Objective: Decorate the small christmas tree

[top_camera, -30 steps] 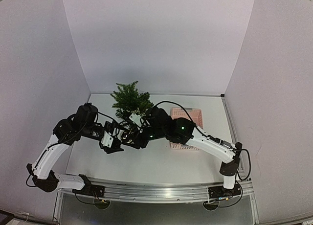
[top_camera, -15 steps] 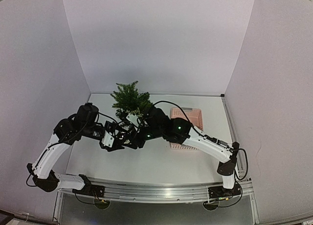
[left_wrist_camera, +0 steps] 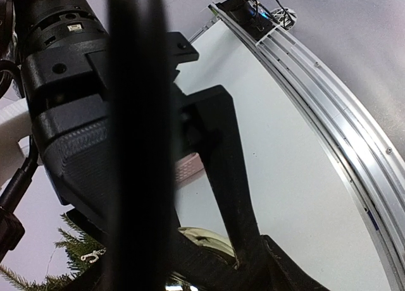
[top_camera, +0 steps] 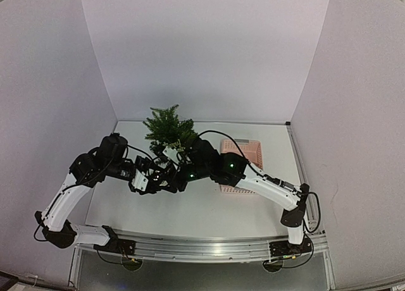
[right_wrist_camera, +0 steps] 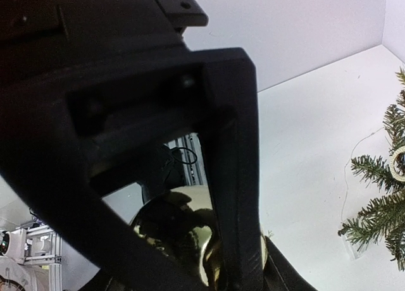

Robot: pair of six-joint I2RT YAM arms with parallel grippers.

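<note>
Just on the near side of the small christmas tree (top_camera: 168,128), which stands at the far edge of the table (top_camera: 209,209) left of the pink basket (top_camera: 243,153), I have both arms meeting nose to nose. The right gripper (top_camera: 168,176) has a gold bauble (right_wrist_camera: 177,234) pinched between its narrowed fingers, as far as I can read it from the wrist views. One finger (left_wrist_camera: 221,177) runs straight down onto the shiny ball. The left gripper (top_camera: 145,182) is pressed in so close that its camera is mostly blocked, and I cannot tell whether its fingers are wide or closed. My guess is that the two are held together like this to pass the bauble over or sort out its hanging loop. It sits low and close to the lower branches, so the reach to hang it is short.
</note>
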